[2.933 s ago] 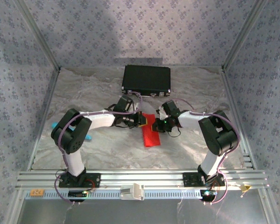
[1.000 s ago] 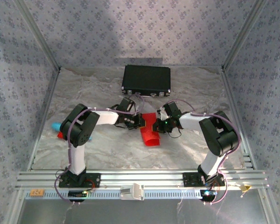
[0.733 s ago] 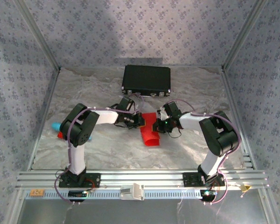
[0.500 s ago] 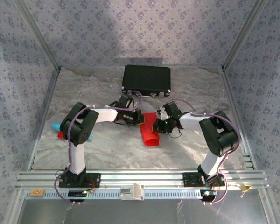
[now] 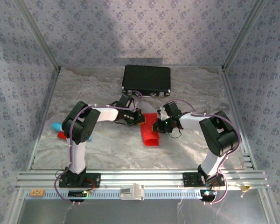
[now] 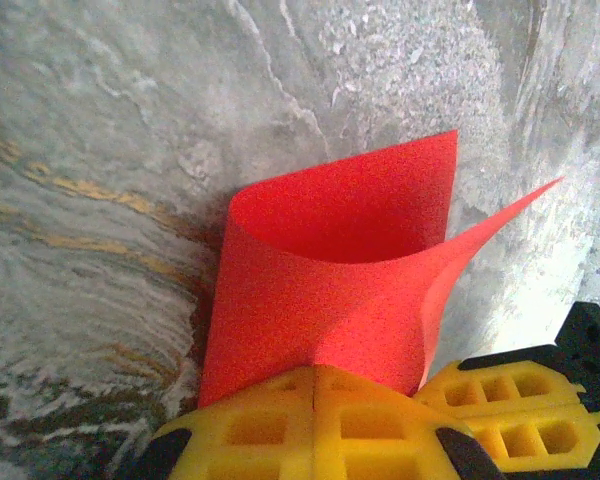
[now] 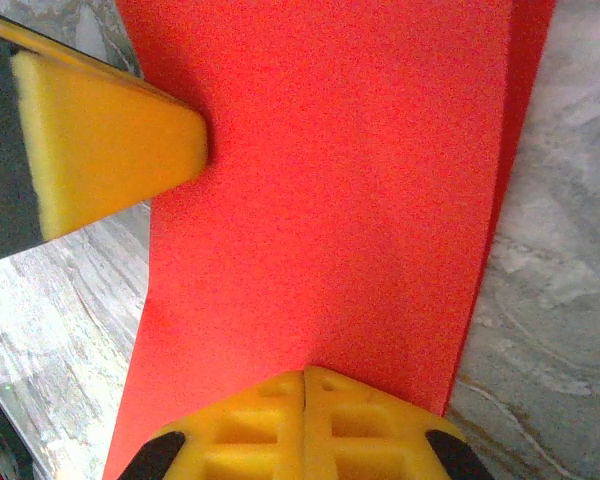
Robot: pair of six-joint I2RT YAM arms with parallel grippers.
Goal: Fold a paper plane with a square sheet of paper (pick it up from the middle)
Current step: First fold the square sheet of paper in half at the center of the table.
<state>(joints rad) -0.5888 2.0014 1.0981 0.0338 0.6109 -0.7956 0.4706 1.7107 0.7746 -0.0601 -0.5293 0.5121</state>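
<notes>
**Sheet (image 5: 150, 134) held from two sides**

At the middle of the bench (image 5: 102, 154), the left gripper (image 6: 315, 378) was pressing on the sheet's 10 o'clock side and the right gripper (image 7: 305, 378) was clamped on its 2 o'clock side. So held, the paper lay folded over, with one end curled open

Right gripper (image 7: 305, 374) seemingly pinches the red sheet (image 7: 330, 200).

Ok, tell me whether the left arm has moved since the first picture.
Yes. The left arm's elbow swung right, still over part of the turquoise object.
</notes>
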